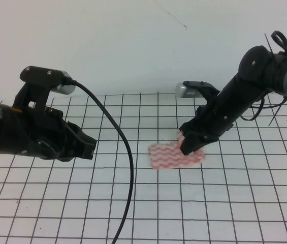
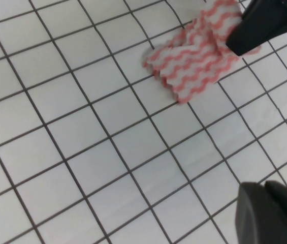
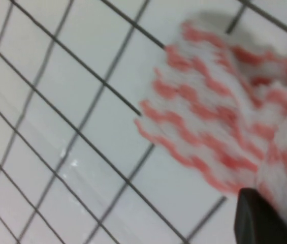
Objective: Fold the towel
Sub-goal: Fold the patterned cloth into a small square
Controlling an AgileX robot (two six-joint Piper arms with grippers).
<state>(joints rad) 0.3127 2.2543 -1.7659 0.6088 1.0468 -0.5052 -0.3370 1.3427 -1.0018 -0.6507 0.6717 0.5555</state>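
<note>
Right gripper pinches the towel at its right side, mid-tabletop — carry it low, squarely leftward in 1 sweep; left gripper, pressed together, hovers near the left edge.

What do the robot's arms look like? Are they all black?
Mostly black and chunky. The left gripper, on the left, is a blocky black wedge with a thick black cable looping off it. The right gripper, at the towel, is black too. Each wrist carries a small silver-grey capsule, and thin black cable ties stick out of the right arm.
</note>
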